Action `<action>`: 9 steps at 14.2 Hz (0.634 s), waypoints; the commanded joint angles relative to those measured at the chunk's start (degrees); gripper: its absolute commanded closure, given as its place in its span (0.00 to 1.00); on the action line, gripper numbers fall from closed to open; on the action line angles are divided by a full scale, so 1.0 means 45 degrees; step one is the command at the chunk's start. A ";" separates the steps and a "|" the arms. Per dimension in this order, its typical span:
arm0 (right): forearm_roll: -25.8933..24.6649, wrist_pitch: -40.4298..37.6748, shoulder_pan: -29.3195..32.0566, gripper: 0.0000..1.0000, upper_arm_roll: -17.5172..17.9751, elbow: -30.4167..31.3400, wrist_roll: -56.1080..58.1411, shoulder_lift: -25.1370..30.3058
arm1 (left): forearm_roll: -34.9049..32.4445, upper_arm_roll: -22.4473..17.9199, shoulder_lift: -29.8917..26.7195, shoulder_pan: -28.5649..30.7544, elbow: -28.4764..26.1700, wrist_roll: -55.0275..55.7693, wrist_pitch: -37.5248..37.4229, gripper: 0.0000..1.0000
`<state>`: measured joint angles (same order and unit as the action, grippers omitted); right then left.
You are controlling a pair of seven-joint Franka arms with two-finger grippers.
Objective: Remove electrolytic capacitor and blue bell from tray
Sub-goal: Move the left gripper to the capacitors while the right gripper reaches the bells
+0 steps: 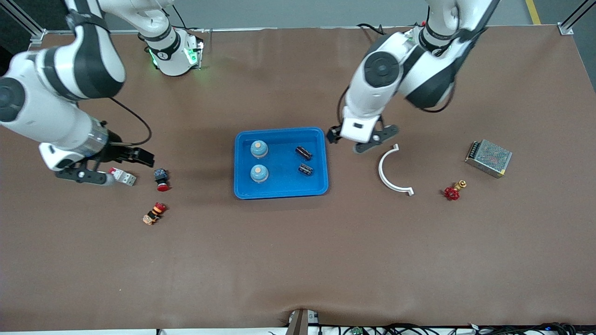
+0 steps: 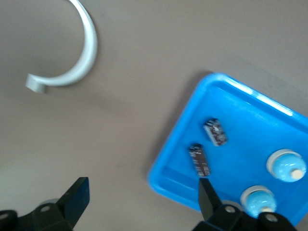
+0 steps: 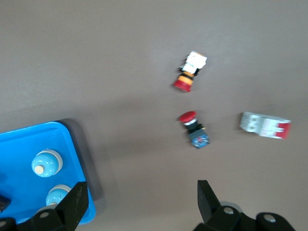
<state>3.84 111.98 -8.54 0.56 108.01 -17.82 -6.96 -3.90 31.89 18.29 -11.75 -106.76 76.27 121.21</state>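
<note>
Two dark electrolytic capacitors (image 1: 304, 152) (image 1: 305, 169) lie on their sides in the tray (image 1: 279, 191), along the wall toward the left arm's end of the surface (image 1: 298, 260); the two blue bells (image 1: 259, 149) (image 1: 259, 173) stand upright in the tray's half toward the right arm's end. In each pair one sits nearer the front camera than the other. Each capacitor's long axis runs slantwise to the tray's walls (the pair roughly parallel, well apart from the bells).

The left gripper (image 1: 361, 139) hangs over bare surface just beside the tray's rim on the capacitor side, empty, with its jaws spread wide. From there the capacitors lie a short way off, toward the right arm's end, so this arm is judged the nearer for them. A white curved bracket (image 1: 390, 177) lies close by.

The right gripper (image 1: 100, 167) is moving, wide and empty, over a white breaker block (image 1: 123, 176), well apart from the tray; the bells lie on its side
</note>
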 commanded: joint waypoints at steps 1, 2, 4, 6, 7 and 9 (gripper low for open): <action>0.0200 0.1245 -0.1026 0.00 -0.0067 0.0918 -0.1191 -0.0423 | -0.1277 0.0042 0.1595 -0.0784 0.0364 0.2534 0.1302 0.10; 0.0200 0.1713 -0.1514 0.00 -0.0067 0.1035 -0.2008 -0.0793 | -0.1610 0.0023 0.2122 -0.1097 0.0384 0.3433 0.1867 0.10; 0.0200 0.2826 -0.2452 0.00 -0.0086 0.1173 -0.3551 -0.1535 | -0.2487 -0.0016 0.3022 -0.1508 0.0403 0.5191 0.2884 0.10; 0.0181 0.3822 -0.2963 0.00 -0.0086 0.1154 -0.4493 -0.2278 | -0.3717 -0.0016 0.3919 -0.1820 0.0714 0.6755 0.3259 0.11; 0.0181 0.4291 -0.3081 0.00 -0.0067 0.1173 -0.4728 -0.2571 | -0.4168 -0.0016 0.4330 -0.2035 0.0987 0.7497 0.3260 0.12; 0.0200 0.5093 -0.3276 0.00 -0.0067 0.1173 -0.5003 -0.3119 | -0.4853 -0.0036 0.4995 -0.2465 0.1495 0.8575 0.3260 0.14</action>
<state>3.93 132.61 -22.79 0.81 113.73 -38.90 -19.23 -22.60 31.88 37.47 -20.87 -103.95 110.38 136.22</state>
